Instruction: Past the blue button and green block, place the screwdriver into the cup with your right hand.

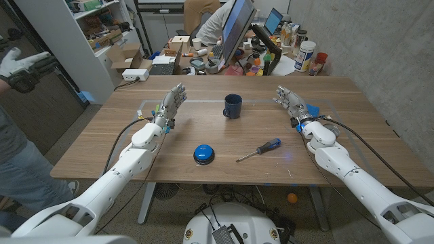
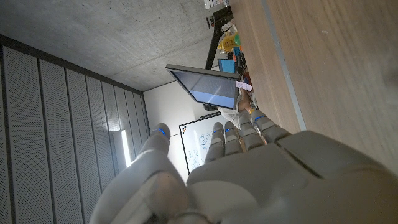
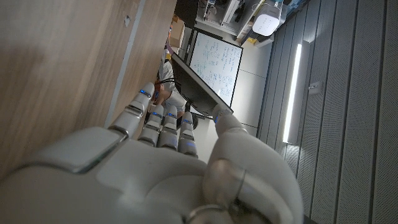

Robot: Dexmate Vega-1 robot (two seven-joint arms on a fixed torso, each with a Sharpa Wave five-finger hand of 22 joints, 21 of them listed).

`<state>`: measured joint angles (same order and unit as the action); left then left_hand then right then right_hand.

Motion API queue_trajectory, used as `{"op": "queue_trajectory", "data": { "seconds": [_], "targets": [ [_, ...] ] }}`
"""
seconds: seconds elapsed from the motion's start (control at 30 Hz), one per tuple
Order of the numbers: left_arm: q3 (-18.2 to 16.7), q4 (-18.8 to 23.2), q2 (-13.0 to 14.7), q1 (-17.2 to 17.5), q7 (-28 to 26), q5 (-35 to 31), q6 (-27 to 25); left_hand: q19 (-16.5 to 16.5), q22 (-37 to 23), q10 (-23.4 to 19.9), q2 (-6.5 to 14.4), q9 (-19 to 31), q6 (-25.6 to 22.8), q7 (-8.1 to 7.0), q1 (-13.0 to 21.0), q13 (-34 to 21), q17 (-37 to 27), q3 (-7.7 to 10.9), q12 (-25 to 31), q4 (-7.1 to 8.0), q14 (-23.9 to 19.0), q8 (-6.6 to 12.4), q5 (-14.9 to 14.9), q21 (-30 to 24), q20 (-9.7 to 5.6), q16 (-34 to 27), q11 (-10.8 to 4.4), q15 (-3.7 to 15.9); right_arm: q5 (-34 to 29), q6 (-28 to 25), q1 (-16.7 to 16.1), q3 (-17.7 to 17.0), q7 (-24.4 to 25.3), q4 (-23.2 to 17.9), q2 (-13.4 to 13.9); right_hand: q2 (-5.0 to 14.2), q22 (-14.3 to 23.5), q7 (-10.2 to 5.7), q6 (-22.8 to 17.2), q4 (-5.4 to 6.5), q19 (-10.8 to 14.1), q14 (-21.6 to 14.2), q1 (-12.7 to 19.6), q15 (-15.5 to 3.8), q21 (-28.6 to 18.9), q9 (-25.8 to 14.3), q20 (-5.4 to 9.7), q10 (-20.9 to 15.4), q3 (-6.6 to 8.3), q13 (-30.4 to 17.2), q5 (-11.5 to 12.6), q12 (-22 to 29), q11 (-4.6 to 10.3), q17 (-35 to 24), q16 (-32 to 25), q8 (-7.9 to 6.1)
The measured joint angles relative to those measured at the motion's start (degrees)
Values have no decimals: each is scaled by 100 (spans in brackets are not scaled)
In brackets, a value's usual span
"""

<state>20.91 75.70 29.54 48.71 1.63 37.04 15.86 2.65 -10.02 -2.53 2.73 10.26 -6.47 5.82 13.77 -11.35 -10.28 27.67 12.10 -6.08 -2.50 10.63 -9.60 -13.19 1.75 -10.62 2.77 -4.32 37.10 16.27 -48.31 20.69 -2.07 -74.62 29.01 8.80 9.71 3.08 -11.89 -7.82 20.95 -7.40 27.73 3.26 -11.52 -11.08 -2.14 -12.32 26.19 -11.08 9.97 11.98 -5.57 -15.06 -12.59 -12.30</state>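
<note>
On the wooden table (image 1: 102, 146), nearest the robot, a round blue button (image 1: 203, 154) sits on its dark base near the front edge. Just to its right, apart from it, lies the screwdriver (image 1: 258, 150), flat on the wood. Its long axis runs on a diagonal: the metal tip points toward the robot and to its left, at the button's side, while the blue-and-black handle points away and to the right. No lettering can be read on either.

Farther back, each hand stands at its own side of the table, fingers straight, slightly apart and holding nothing. The left hand (image 1: 170, 105) is well left of the button; the right hand (image 1: 291, 103) is beyond and right of the screwdriver's handle, not touching it.

Between the hands, past the button, a dark blue cup (image 1: 232, 106) stands upright with its handle to the robot's left.

Beyond the table, a monitor (image 1: 234, 27) tilts over a cluttered desk; a whiteboard (image 3: 214, 62) in the right wrist view bears writing too small to read.
</note>
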Motion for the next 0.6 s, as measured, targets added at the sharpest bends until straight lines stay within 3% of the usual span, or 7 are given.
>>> {"op": "queue_trajectory", "data": {
  "seconds": [0.6],
  "targets": [
    [-109,174,6,114,51,-157,-111,6,1,0,0,1,0,0,0,0,1,0,0,0,0,0,0,0,53,0,0,1,-168,-109,-80,-230,-157,-87,-115,-21,4,9,-51,-24,40,-30,84,-30,0,1,41,-61,24,1,21,0,2,43,0,1]
  ]
}}
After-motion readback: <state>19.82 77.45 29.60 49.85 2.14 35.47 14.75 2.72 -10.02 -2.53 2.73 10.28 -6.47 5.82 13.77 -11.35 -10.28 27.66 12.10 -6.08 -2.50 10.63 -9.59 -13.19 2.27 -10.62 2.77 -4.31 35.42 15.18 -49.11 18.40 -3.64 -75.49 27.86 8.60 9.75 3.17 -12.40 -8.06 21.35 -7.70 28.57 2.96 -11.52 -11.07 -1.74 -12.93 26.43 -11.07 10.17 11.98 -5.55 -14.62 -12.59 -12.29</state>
